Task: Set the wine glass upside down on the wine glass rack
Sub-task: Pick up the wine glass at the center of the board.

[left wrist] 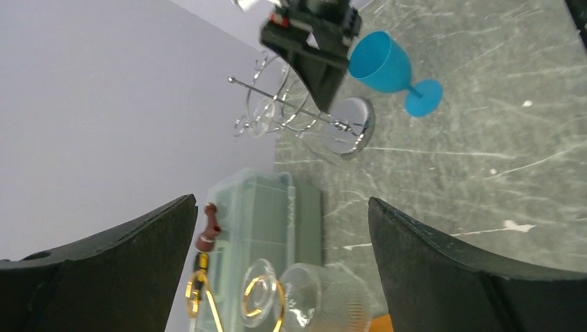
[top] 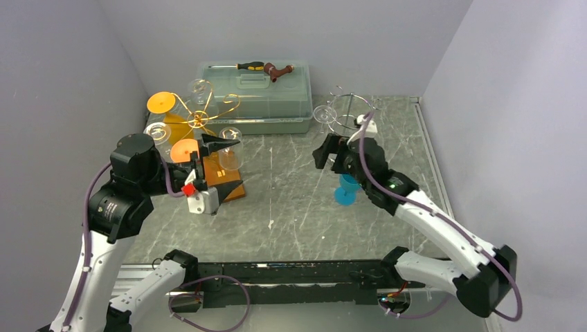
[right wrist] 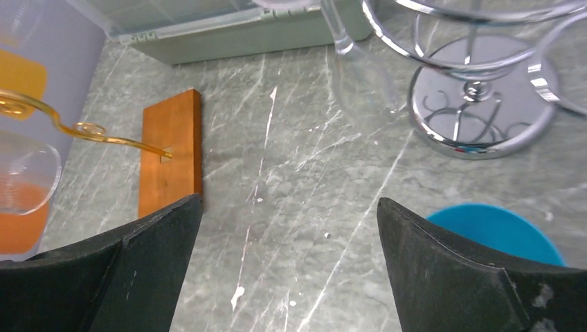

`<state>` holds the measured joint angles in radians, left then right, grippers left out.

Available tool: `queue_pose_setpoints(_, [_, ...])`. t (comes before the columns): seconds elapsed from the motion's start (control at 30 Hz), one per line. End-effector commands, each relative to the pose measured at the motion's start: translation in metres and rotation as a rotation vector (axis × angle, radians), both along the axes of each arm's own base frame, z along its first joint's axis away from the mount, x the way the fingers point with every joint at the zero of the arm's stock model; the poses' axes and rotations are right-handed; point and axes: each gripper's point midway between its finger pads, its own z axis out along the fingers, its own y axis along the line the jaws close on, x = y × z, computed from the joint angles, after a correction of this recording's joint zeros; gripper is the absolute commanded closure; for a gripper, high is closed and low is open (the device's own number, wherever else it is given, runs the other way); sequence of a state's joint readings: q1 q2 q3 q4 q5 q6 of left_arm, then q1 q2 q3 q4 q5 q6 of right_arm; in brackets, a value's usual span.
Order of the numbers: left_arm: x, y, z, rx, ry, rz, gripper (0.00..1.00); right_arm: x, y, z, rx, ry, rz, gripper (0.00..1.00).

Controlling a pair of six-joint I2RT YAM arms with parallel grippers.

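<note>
**Ana:** Top external view first. How many racks do you count?

**Ben:** Two. A gold rack (top: 201, 117) on a wooden base (top: 228, 187) at the left, and a silver rack (top: 349, 114) on a round chrome foot at the back right.

**Ana:** And glasses?

**Ben:** On the gold one I make out three clear glasses (top: 232, 152) and two orange glasses (top: 184, 150). One clear glass (top: 322, 113) hangs on the silver one. Then there's a single blue wine glass (top: 346, 189), standing upright on the table (top: 291, 200) just in front of the silver rack, not touching it.

**Ana:** Anything else?

**Ben:** One toolbox (top: 256, 97) along the back edge, with one screwdriver (top: 250, 66) on its lid.

**Ana:** The arms?

**Ben:** The right gripper (top: 332, 160) hangs just above and beside the blue glass, jaws spread wide and holding nothing. The left gripper (top: 223, 168) sits close against the gold rack, also spread wide and empty.

**Ana:** Room to move?

**Ben:** The middle of the table between the racks is bare stone. The silver rack sits near the right edge — it's tighter there.
</note>
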<state>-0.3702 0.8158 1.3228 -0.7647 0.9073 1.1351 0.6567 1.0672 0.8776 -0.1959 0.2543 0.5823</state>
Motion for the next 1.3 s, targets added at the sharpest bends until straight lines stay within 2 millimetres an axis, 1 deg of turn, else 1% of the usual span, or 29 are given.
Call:
queue_pose_setpoints(0.0, [-0.006, 0.0, 0.001, -0.074, 0.206, 0.046, 0.01, -0.032, -0.052, 0.02, -0.149, 0.063, -0.089, 0.0])
queue_pose_setpoints(0.1, [-0.007, 0.0, -0.002, -0.086, 0.235, 0.051, 0.01, -0.042, -0.078, 0.023, -0.179, 0.075, -0.14, 0.0])
queue_pose_setpoints(0.17, [-0.008, 0.0, 0.002, -0.101, 0.236, 0.056, 0.01, -0.046, -0.091, 0.021, -0.188, 0.086, -0.167, 0.07])
queue_pose_setpoints(0.27, [-0.009, 0.0, 0.006, -0.106, 0.243, 0.055, 0.01, -0.048, -0.109, 0.002, -0.216, 0.137, -0.221, 0.19])
queue_pose_setpoints(0.33, [-0.01, 0.0, 0.009, -0.111, 0.242, 0.056, 0.01, -0.049, -0.116, -0.014, -0.221, 0.175, -0.242, 0.26])
queue_pose_setpoints(0.43, [-0.011, 0.002, 0.011, -0.119, 0.234, 0.062, 0.01, -0.049, -0.119, -0.034, -0.194, 0.211, -0.254, 0.3])
queue_pose_setpoints(0.6, [-0.01, 0.003, 0.014, -0.121, 0.227, 0.071, 0.01, -0.044, -0.119, -0.057, -0.174, 0.244, -0.256, 0.37])
queue_pose_setpoints(0.67, [-0.01, 0.003, 0.014, -0.121, 0.227, 0.072, 0.01, -0.042, -0.117, -0.065, -0.167, 0.252, -0.252, 0.42])
queue_pose_setpoints(0.73, [-0.011, 0.003, 0.013, -0.124, 0.23, 0.071, 0.01, -0.039, -0.114, -0.07, -0.15, 0.245, -0.244, 0.54])
queue_pose_setpoints(0.8, [-0.01, 0.002, 0.013, -0.139, 0.248, 0.075, 0.01, -0.037, -0.109, -0.069, -0.125, 0.237, -0.221, 0.74])
queue_pose_setpoints(0.83, [-0.008, 0.002, 0.015, -0.153, 0.258, 0.081, 0.01, -0.037, -0.107, -0.065, -0.116, 0.229, -0.209, 0.83])
queue_pose_setpoints(0.87, [-0.007, 0.001, 0.016, -0.167, 0.281, 0.09, 0.01, -0.038, -0.105, -0.059, -0.105, 0.213, -0.194, 0.96])
queue_pose_setpoints(0.9, [-0.005, 0.001, 0.017, -0.181, 0.301, 0.098, 0.01, -0.039, -0.103, -0.052, -0.093, 0.196, -0.178, 1.0])
queue_pose_setpoints(0.93, [-0.004, 0.0, 0.018, -0.191, 0.32, 0.101, 0.01, -0.042, -0.1, -0.042, -0.075, 0.173, -0.155, 1.0])
queue_pose_setpoints(1.0, [-0.001, -0.002, 0.02, -0.216, 0.372, 0.112, 0.01, -0.05, -0.091, -0.017, -0.03, 0.107, -0.079, 1.0])
queue_pose_setpoints(1.1, [0.003, -0.008, 0.02, -0.255, 0.491, 0.119, 0.01, -0.068, -0.076, 0.023, 0.033, 0.031, 0.041, 1.0])
queue_pose_setpoints(1.2, [-0.003, -0.015, 0.016, -0.258, 0.584, 0.076, 0.01, -0.088, -0.058, 0.065, 0.107, -0.059, 0.182, 1.0])
queue_pose_setpoints(1.27, [-0.003, -0.018, 0.016, -0.278, 0.633, 0.07, 0.01, -0.098, -0.05, 0.092, 0.147, -0.112, 0.254, 1.0])
